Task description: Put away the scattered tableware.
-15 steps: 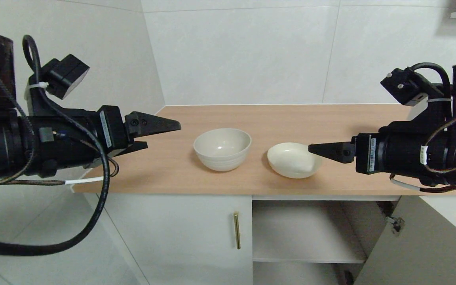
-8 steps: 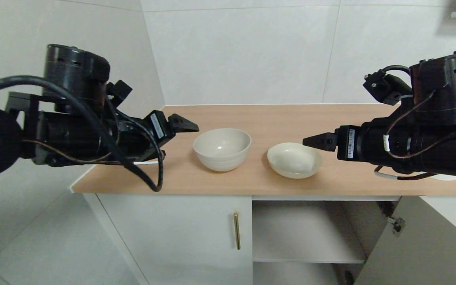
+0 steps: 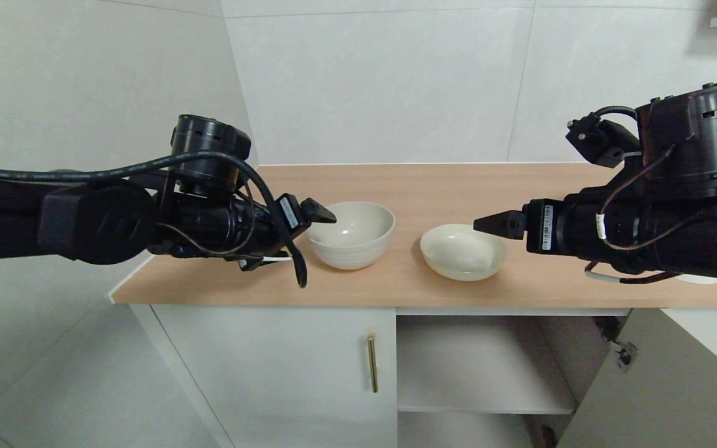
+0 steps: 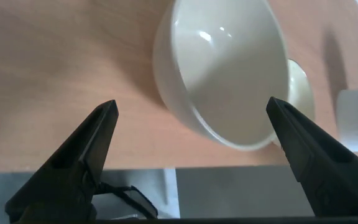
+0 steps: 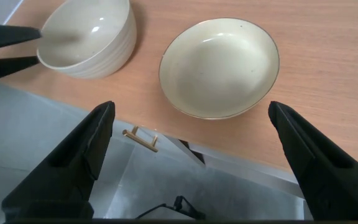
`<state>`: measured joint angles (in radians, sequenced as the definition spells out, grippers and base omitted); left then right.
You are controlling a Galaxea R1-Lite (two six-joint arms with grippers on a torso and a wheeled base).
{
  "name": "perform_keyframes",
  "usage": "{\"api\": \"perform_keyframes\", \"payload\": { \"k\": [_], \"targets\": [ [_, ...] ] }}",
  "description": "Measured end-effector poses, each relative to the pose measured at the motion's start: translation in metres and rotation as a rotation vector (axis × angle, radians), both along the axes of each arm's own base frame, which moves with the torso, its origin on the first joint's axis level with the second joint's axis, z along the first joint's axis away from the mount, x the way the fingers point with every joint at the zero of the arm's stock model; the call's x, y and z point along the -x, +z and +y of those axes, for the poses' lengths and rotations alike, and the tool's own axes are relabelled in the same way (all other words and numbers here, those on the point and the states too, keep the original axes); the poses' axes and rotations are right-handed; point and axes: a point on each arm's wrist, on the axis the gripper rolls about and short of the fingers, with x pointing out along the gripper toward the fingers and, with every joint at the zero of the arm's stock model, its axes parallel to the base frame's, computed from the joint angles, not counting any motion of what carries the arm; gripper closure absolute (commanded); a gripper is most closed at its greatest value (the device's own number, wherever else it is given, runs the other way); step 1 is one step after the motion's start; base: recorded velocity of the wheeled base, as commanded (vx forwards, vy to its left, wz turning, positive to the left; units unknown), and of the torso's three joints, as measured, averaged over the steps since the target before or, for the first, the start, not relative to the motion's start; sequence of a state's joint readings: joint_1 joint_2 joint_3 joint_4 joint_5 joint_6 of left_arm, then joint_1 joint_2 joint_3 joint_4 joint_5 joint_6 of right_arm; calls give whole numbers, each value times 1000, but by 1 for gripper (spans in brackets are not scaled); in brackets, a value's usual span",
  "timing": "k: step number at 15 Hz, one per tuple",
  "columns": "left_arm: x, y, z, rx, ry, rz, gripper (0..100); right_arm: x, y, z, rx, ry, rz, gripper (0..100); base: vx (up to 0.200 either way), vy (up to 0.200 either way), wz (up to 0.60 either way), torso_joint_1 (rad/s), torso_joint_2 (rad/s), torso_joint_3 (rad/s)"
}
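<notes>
Glazed ceramic, likely slick and chippable: deep cream bowl (image 3: 350,244) and shallow cream dish (image 3: 462,256) sit apart on the wooden surface (image 3: 520,186). Left gripper (image 4: 191,104) and right gripper (image 5: 190,106) gape wide, empty, one facing each. Pinch rim wall, probably.

Head: forward-down at counter (image 3: 421,186), mid-distance. Left wrist: close, angled onto deep bowl (image 4: 222,68). Right wrist: farther back, down over shallow bowl (image 5: 219,65). Both bowls shared throughout.

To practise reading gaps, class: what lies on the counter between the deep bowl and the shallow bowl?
Only a bare strip of wooden counter separates the deep bowl from the shallow bowl; the head and right wrist views show it.
</notes>
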<state>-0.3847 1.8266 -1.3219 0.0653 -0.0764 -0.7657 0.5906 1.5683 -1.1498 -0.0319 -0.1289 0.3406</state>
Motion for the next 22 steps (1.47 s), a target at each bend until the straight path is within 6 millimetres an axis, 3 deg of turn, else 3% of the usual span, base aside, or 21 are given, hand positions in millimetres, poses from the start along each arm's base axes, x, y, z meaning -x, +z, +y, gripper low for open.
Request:
{"api": "perform_keyframes", "payload": {
  "k": [2, 3, 9, 14, 17, 22],
  "targets": [
    [-7, -6, -3, 4, 0, -5, 0, 0, 0, 0, 1, -1, 1, 0, 0, 0, 0, 0, 0, 0],
    [-9, -9, -4, 2, 1, -1, 100, -1, -1, 0, 2, 0, 2, 0, 0, 0, 0, 0, 0, 0],
    [-15, -21, -7, -8, -2, 26, 100, -1, -1, 0, 5, -8, 1, 0, 0, 0, 0, 0, 0, 0],
    [-9, -13, -4, -2, -1, 9, 100, -4, -4, 2, 18, -17, 15, 0, 0, 0, 0, 0, 0, 0],
    [2, -6, -1, 0, -9, -6, 100, -17, -11, 6, 59, -90, 74, 0, 0, 0, 0, 0, 0, 0],
    [29, 8, 9, -30, -85, -55, 100, -55, -35, 21, 116, -262, 63, 0, 0, 0, 0, 0, 0, 0]
  ]
}}
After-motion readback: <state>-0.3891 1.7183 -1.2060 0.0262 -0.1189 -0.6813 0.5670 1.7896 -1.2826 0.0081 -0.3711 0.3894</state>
